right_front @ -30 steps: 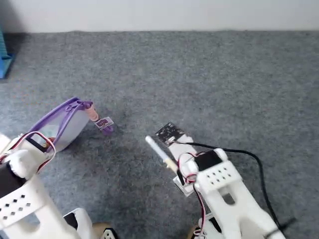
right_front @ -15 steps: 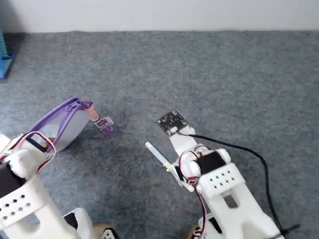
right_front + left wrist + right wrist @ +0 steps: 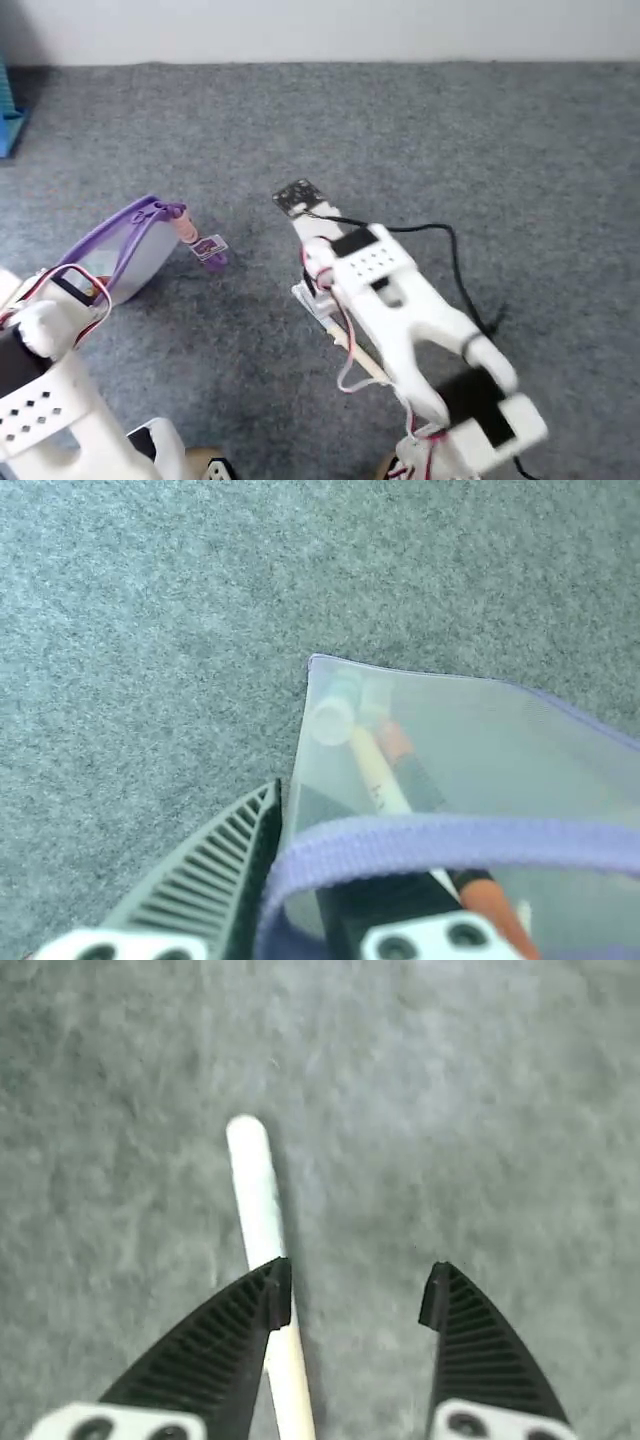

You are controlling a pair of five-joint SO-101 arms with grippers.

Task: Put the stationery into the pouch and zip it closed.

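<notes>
A translucent pouch [image 3: 120,250] with purple zip trim stands open at the left of the grey carpet. My left gripper [image 3: 75,285] is shut on its edge. In the left wrist view the purple rim [image 3: 450,835] runs between my fingers [image 3: 215,875], and several pens [image 3: 375,765] lie inside the pouch [image 3: 480,740]. A white pen [image 3: 318,312] with a tan end lies on the carpet at the centre, partly under my right arm [image 3: 370,270]. In the right wrist view my right gripper [image 3: 355,1290] is open low over the carpet, with the pen [image 3: 255,1190] under the tip of one finger.
A pink zip pull [image 3: 185,228] and a small purple tag [image 3: 210,248] hang off the pouch's far corner. A blue object [image 3: 8,120] sits at the left edge. A black cable [image 3: 440,235] trails from the right arm. Bare carpet stretches to the back and right.
The right arm has swung forward and to the left, so it now stretches over the white pen. The pen, the pouch and the left arm have stayed in place.
</notes>
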